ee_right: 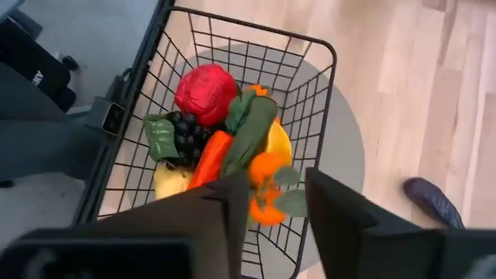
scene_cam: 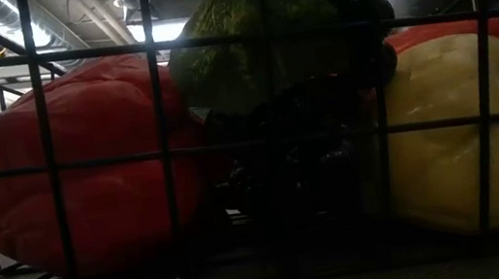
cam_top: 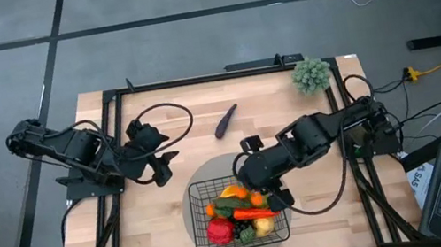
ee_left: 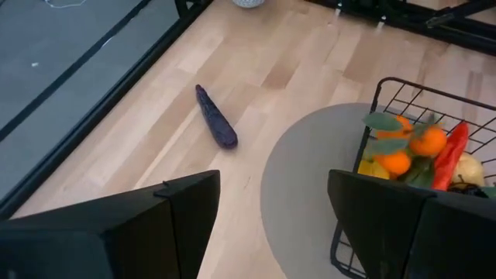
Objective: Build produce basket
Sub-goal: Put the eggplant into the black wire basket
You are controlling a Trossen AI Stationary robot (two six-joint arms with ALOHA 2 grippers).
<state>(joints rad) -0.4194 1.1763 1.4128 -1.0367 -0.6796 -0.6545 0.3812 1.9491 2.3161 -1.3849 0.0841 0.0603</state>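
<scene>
1. Where the round grey mat (cam_top: 192, 209) lies on the pale wooden table (cam_top: 159, 241), the black wire basket (cam_top: 206, 242) stands, holding a lumpy red pepper (cam_top: 219, 229), carrot (cam_top: 254, 214), oranges (cam_top: 255, 198) and a lemon (scene_cam: 465, 139).
2. A slim purple eggplant (cam_top: 225, 121) lies alone on the table farther back.
3. The right gripper (cam_top: 279, 196) reaches over the basket, its fingers slightly parted over the oranges, pinching nothing.
4. The left gripper (cam_top: 167, 166) waits, fingers spread, beside the mat.
</scene>
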